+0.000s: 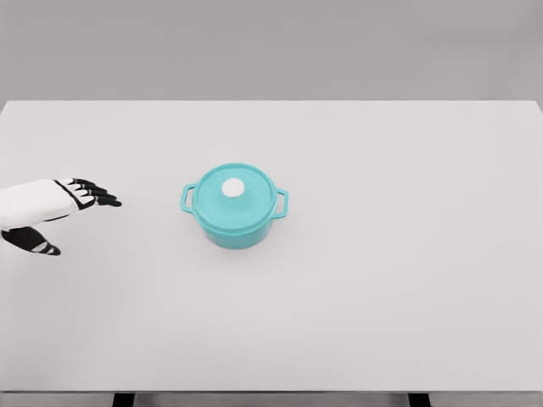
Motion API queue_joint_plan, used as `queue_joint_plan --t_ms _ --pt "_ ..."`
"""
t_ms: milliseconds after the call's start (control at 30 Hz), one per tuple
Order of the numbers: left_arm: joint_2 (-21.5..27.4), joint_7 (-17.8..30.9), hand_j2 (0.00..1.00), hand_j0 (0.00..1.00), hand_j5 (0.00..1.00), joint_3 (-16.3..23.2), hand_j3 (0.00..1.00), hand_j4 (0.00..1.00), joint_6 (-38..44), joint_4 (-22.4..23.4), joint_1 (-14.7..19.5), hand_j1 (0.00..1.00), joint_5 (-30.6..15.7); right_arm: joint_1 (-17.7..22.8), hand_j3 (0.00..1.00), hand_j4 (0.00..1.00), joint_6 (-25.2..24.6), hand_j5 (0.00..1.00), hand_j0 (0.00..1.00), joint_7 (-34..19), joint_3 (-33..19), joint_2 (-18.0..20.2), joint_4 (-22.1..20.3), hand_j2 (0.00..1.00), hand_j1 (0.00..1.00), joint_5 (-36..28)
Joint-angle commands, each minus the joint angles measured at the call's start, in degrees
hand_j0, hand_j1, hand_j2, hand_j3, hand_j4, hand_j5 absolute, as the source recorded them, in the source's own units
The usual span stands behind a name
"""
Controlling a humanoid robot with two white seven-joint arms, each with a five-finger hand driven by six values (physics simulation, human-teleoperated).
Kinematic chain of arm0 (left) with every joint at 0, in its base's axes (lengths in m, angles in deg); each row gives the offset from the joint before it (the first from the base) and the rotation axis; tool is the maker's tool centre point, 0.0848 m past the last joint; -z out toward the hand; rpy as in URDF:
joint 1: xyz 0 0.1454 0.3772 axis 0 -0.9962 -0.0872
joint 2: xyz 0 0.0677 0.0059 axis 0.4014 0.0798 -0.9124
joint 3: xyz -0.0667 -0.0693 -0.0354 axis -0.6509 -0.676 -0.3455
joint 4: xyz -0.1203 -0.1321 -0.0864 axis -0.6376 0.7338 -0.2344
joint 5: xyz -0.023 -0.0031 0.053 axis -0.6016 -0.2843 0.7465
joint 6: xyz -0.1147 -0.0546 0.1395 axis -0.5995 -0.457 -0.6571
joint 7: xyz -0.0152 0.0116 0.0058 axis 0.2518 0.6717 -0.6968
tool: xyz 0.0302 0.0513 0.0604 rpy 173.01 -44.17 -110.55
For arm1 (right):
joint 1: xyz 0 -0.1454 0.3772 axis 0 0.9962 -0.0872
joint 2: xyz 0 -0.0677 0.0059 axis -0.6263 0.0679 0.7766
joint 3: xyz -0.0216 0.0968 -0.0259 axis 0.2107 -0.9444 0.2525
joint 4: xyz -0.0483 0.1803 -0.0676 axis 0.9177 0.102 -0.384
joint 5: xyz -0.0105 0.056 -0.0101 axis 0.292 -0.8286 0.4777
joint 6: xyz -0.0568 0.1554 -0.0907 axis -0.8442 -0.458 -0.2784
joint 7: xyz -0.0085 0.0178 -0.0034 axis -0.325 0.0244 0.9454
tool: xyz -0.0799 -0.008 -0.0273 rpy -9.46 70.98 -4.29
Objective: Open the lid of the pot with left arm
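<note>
One robot hand (64,208) is showing in the head view, the left one, coming in from the left edge and hovering over the white worktop (382,297). Its white forearm is lying nearly level, and its black fingers (97,194) are stretching out straight toward the right, spread a little, while the thumb (34,242) is hanging apart below them, pointing down and to the right. The robot hand is staying open in the sense that nothing is sitting between fingers and thumb; it is gripping nothing.

Nearest the camera, the front strip of the worktop is running along the bottom, with two dark supports peeking out under its edge.

Farther in, roughly at the middle of the worktop, a teal pot (235,208) is standing upright, well apart from the fingertips and to their right. It is carrying two small loop handles, one on each side. Its teal lid (235,197) is sitting closed on the rim, with a round white knob (232,188) at the centre.

Beyond the far edge, a plain grey wall (271,47) is filling the background.
</note>
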Motion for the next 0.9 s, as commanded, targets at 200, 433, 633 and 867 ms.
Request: queue_joint_plan --t_ms 200,433,633,867 --pt "-0.15 -0.02 1.0 1.0 1.0 -0.01 1.0 1.0 0.14 -0.01 0.44 1.0 -0.22 0.7 1.0 1.0 0.08 1.0 1.0 -0.02 0.05 0.01 -0.09 1.0 1.0 -0.04" --pt "-1.2 -0.02 1.0 1.0 1.0 -0.01 1.0 1.0 0.14 -10.12 1.23 1.0 -0.66 0.7 1.0 1.0 0.0 1.0 1.0 -0.02 0.05 0.01 -0.09 1.0 1.0 -0.04" --pt "1.34 -0.02 1.0 1.0 1.0 32.76 1.0 1.0 0.14 -9.33 25.29 1.0 -19.21 0.7 1.0 1.0 0.0 1.0 1.0 -0.02 0.05 0.01 -0.09 1.0 1.0 -0.04" --pt "-1.55 -0.02 1.0 1.0 1.0 36.03 1.0 1.0 6.66 -9.59 42.63 1.0 -17.54 0.7 1.0 1.0 0.0 1.0 1.0 -0.02 0.05 0.01 -0.09 1.0 1.0 -0.04"
